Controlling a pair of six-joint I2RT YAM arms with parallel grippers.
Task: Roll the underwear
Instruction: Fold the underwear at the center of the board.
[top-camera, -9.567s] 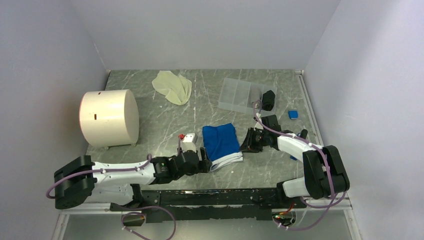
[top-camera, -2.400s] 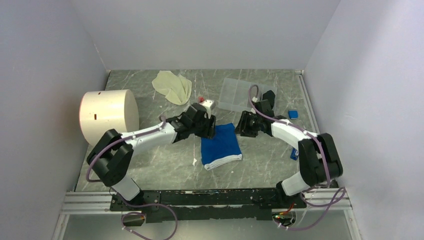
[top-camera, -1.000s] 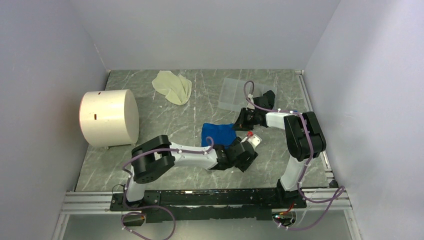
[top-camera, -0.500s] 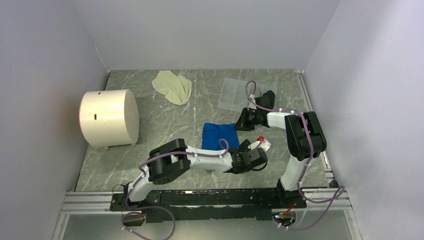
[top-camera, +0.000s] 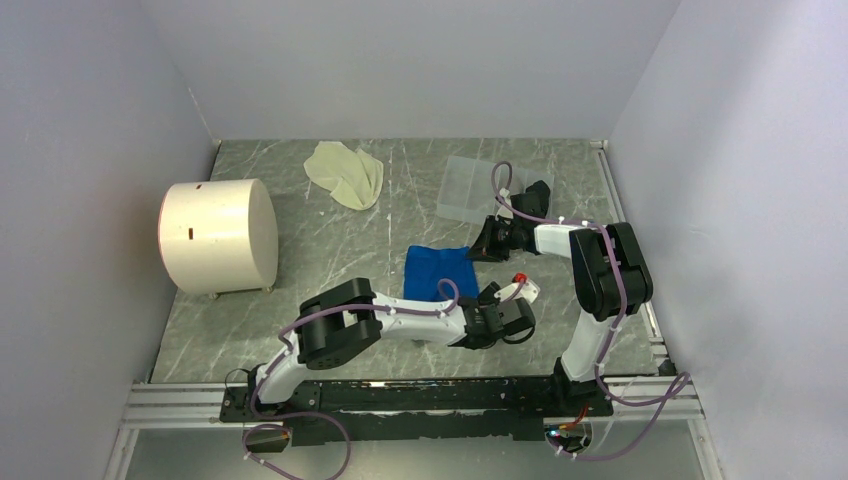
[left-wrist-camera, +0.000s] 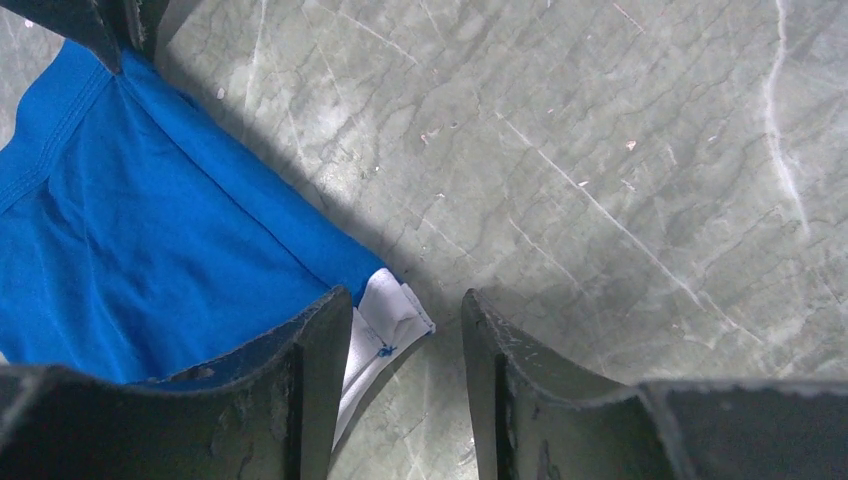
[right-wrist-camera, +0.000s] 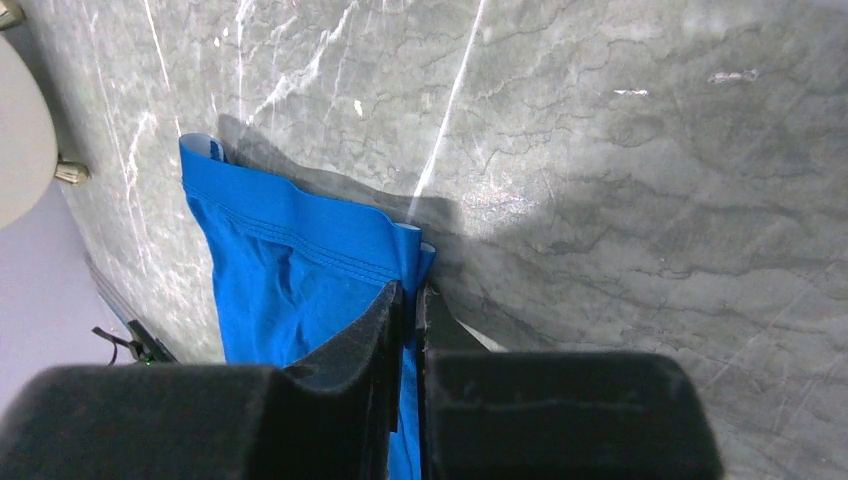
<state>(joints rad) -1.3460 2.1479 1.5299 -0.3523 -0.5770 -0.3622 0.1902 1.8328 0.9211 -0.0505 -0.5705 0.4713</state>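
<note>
The royal blue underwear (top-camera: 437, 270) lies flat mid-table, and my left arm covers its near edge. My left gripper (top-camera: 487, 301) is at the near right corner. In the left wrist view it (left-wrist-camera: 405, 297) stands open, with the white-edged corner (left-wrist-camera: 392, 312) between its fingers and one finger resting on the blue cloth (left-wrist-camera: 150, 250). My right gripper (top-camera: 481, 247) is shut on the far right corner. The right wrist view shows its jaws (right-wrist-camera: 410, 288) pinching the blue hem (right-wrist-camera: 300, 225). The pale cream underwear (top-camera: 345, 172) lies crumpled at the back.
A big white cylinder (top-camera: 218, 235) stands at the left. A clear plastic box (top-camera: 478, 188) sits at the back right, just behind my right arm. Grey walls close in the marbled table (top-camera: 330, 250) on three sides.
My left gripper has slid right along the blue underwear's near edge to its white corner, and its jaws have narrowed. The right gripper has moved to the far right corner and closed on it.
</note>
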